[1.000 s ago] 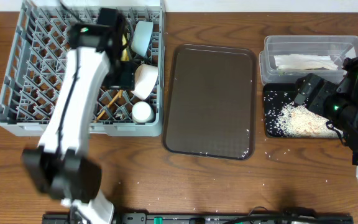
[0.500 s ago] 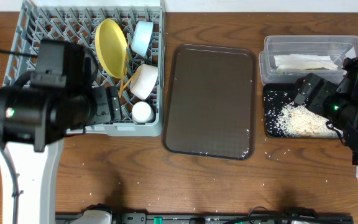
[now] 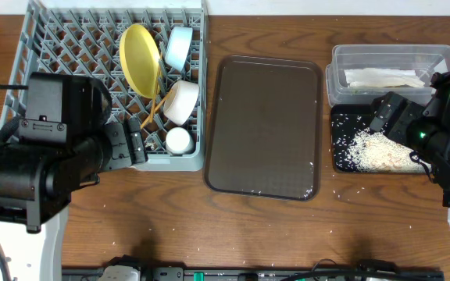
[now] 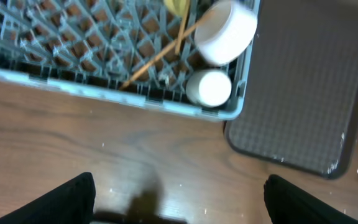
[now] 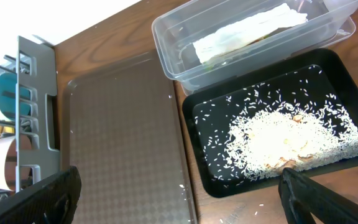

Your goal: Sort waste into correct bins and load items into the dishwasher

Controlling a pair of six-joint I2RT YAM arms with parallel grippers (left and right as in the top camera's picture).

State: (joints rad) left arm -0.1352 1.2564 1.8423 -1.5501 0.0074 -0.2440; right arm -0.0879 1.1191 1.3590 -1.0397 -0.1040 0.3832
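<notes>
Now plate [image 3: 137, 58] and chopsticks [image 4: 157, 62] are sitting in the rack [image 3: 61, 35], wrapper [image 3: 381, 77] in the tub [image 3: 393, 51], rice [image 3: 377, 152] in the black tray [image 3: 342, 160]; left gripper [image 4: 179, 199] and right gripper [image 5: 179, 186] are hanging spread, empty, so the job is seemingly finishing, parking next.

No text, label, brand or number is legible anywhere; the paper wrapper [image 5: 247, 31] carries only blurred greenish print.

Rack [image 3: 69, 39]: plate [image 3: 137, 58] (on edge), blue bowl [image 3: 178, 47], white bowl [image 3: 182, 101], cup [image 3: 179, 140], chopsticks [image 4: 157, 61]. Tub [image 3: 393, 51]: wrapper [image 3: 381, 76]. Black tray [image 3: 341, 148]: rice [image 3: 377, 150].
</notes>
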